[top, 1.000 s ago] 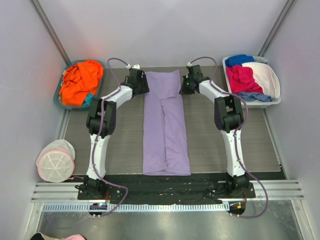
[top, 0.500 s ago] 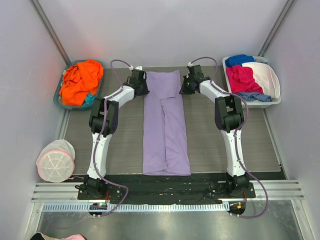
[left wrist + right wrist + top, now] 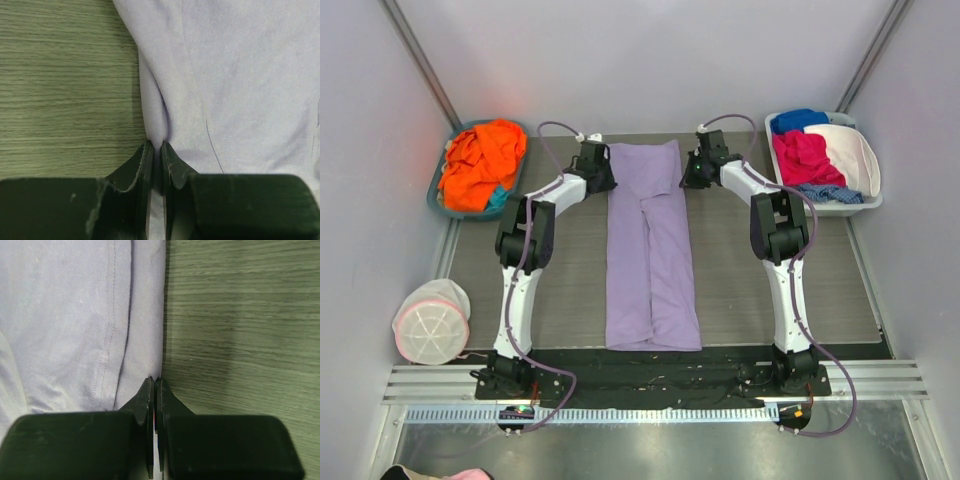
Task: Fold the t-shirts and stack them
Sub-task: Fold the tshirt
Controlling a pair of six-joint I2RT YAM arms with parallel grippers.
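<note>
A long lavender t-shirt (image 3: 650, 250) lies folded into a narrow strip down the middle of the table. My left gripper (image 3: 607, 172) sits at its far left edge, and in the left wrist view the gripper (image 3: 155, 145) is shut, with a pinch of the lavender cloth (image 3: 240, 75) between the fingers. On the far right edge, my right gripper (image 3: 686, 172) is shut; the right wrist view shows the gripper (image 3: 154, 380) nipping the very border of the shirt (image 3: 65, 315). An orange t-shirt (image 3: 480, 165) and a bit of a teal one (image 3: 498, 200) are heaped in the left bin.
A grey-blue bin (image 3: 438, 200) stands at the far left. At the far right a white basket (image 3: 865, 205) holds blue, pink and white clothes. A round white pouch with a pink rim (image 3: 432, 322) lies at the near left. Grey walls close in on both sides.
My left gripper has closed on the shirt's left edge. The left wrist has shifted very slightly; the shirt lies as before.
</note>
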